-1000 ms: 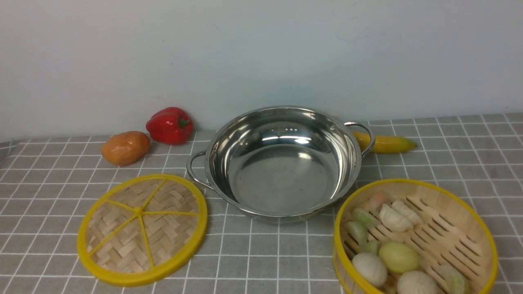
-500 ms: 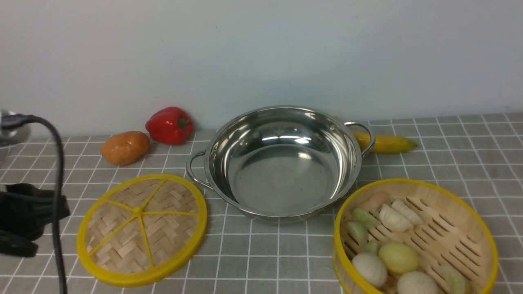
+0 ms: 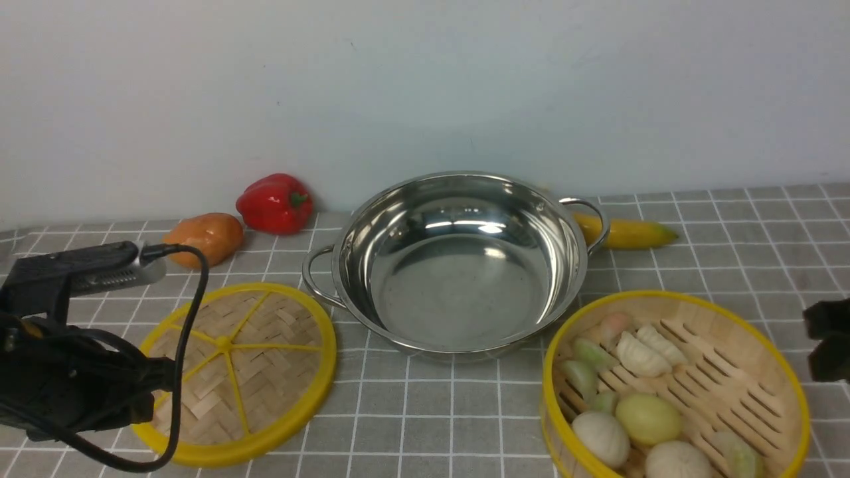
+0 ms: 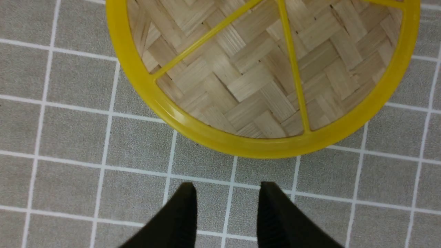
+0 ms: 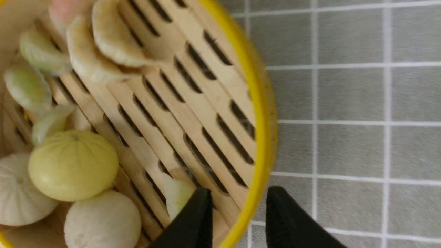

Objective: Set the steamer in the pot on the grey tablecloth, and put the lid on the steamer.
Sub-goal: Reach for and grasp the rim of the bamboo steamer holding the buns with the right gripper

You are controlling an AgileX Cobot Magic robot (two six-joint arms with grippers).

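The steel pot (image 3: 458, 292) stands empty at the middle back of the grey tablecloth (image 3: 431, 411). The lid (image 3: 252, 372) lies flat to its front left. The steamer (image 3: 730, 378) sits at the front right and holds buns and dumplings. My left gripper (image 3: 149, 388) hangs over the lid's left edge. In the left wrist view it (image 4: 225, 187) is open and empty over the cloth, just short of the lid's (image 4: 262, 75) yellow rim. My right gripper (image 3: 827, 338) shows at the right edge. In the right wrist view it (image 5: 237, 193) is open, and the steamer's (image 5: 206, 113) rim runs between its fingers.
A red pepper (image 3: 275, 202) and an orange vegetable (image 3: 202, 239) lie at the back left. A banana (image 3: 627, 232) lies behind the pot's right handle. A pale wall closes the back. Several buns (image 3: 647, 418) fill the steamer's left half.
My left arm has come in from the left edge to the lid's left side. My right gripper has entered at the right edge. The pot, lid and steamer have not moved.
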